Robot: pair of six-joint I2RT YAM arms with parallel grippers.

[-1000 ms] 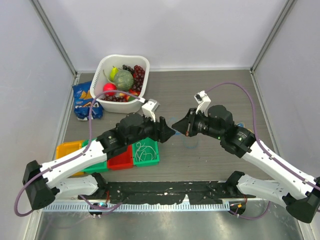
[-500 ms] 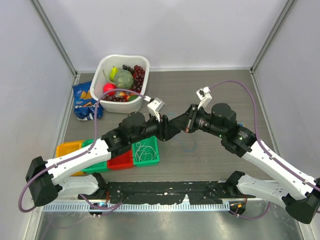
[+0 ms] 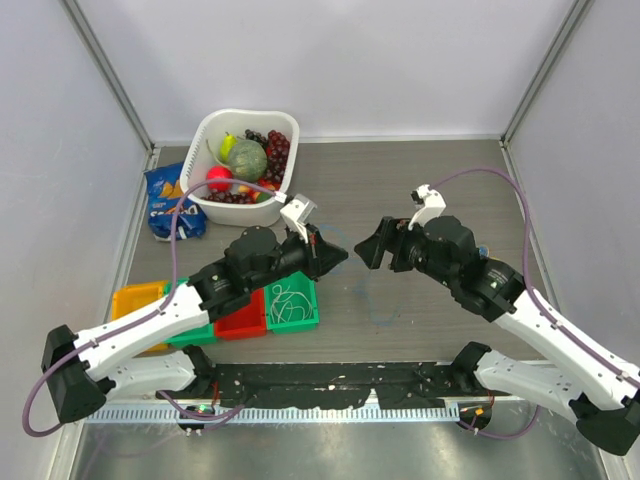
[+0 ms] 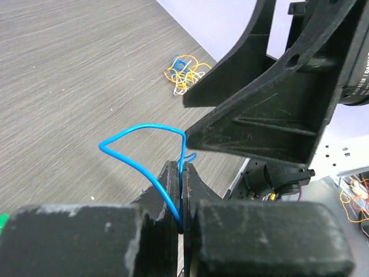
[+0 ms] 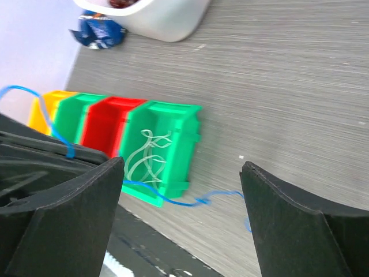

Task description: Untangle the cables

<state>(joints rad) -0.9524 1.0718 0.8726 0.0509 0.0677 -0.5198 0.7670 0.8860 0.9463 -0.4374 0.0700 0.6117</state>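
A white basket (image 3: 212, 128) of fruit (green melon (image 3: 247, 160), dark grapes (image 3: 275, 148)) stands far left on the table (image 3: 420, 170); a blue snack bag (image 3: 165, 200) lies beside it; yellow bin (image 3: 135, 298), red bin (image 3: 243, 322) and green bin (image 3: 292, 325) sit nearer.

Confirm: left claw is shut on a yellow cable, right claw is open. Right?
Not quite. The left claw is shut on a blue cable, not a yellow one; the left wrist view shows it pinched between the fingers. The right claw is open, as you said.
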